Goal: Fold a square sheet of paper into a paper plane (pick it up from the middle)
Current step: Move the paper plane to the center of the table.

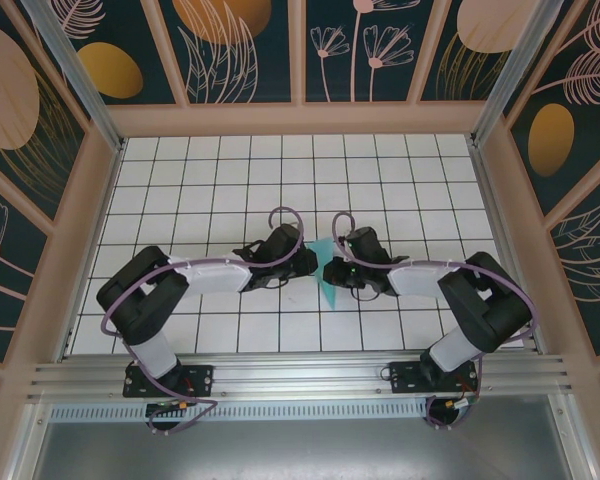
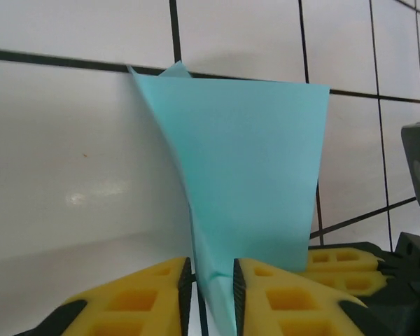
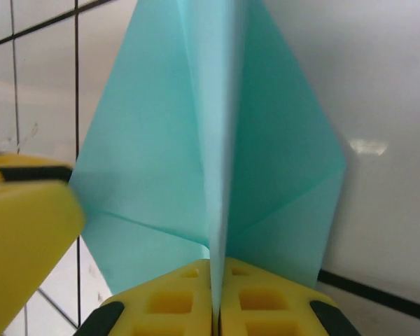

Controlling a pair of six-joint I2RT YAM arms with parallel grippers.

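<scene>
The square sheet of paper, folded into a pointed light cyan paper plane [image 1: 332, 288], hangs between my two grippers over the middle of the table. My right gripper [image 1: 332, 270] is shut on its centre crease [image 3: 220, 210], with a wing spread to each side [image 3: 140, 161]. My left gripper [image 1: 308, 262] faces it from the left. Its jaws [image 2: 210, 283] stand a little apart, and the narrow end of the paper [image 2: 252, 168] passes loosely through the gap. The right gripper's yellow fingers [image 2: 339, 262] show just behind the paper.
White gridded tabletop [image 1: 220, 180] lies under both arms, with free tiles behind and to both sides. Patterned walls enclose it, and a metal rail [image 1: 300, 375] runs along the near edge. The left gripper's yellow finger [image 3: 21, 231] stands close to the plane's left wing.
</scene>
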